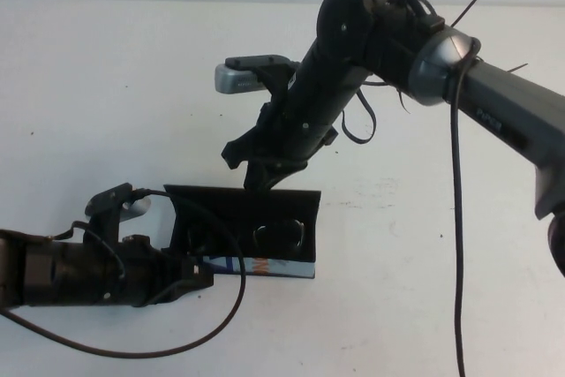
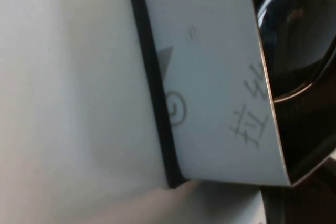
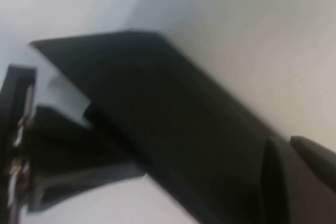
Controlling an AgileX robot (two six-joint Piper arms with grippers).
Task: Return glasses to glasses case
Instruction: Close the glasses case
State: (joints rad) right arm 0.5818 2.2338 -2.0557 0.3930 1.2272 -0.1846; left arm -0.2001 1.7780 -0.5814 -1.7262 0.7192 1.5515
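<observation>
The black glasses case (image 1: 305,218) stands open in the middle of the table, its flat lid (image 1: 238,199) tilted up at the back. Its patterned front strip (image 1: 265,267) faces me. The dark glasses (image 1: 281,236) lie inside the case; one lens (image 2: 299,30) shows in the left wrist view past the case's pale strip (image 2: 210,87). My left gripper (image 1: 201,278) is against the case's front left corner. My right gripper (image 1: 258,176) is shut and rests at the lid's top edge. The right wrist view shows its fingertips (image 3: 281,177) close together beside the black lid (image 3: 157,103).
The white table (image 1: 106,112) stretches on all sides of the case. The right arm (image 1: 371,33) reaches down from the upper right, with a loose black cable (image 1: 456,218) hanging to the front. A cable loop (image 1: 221,315) trails from the left arm.
</observation>
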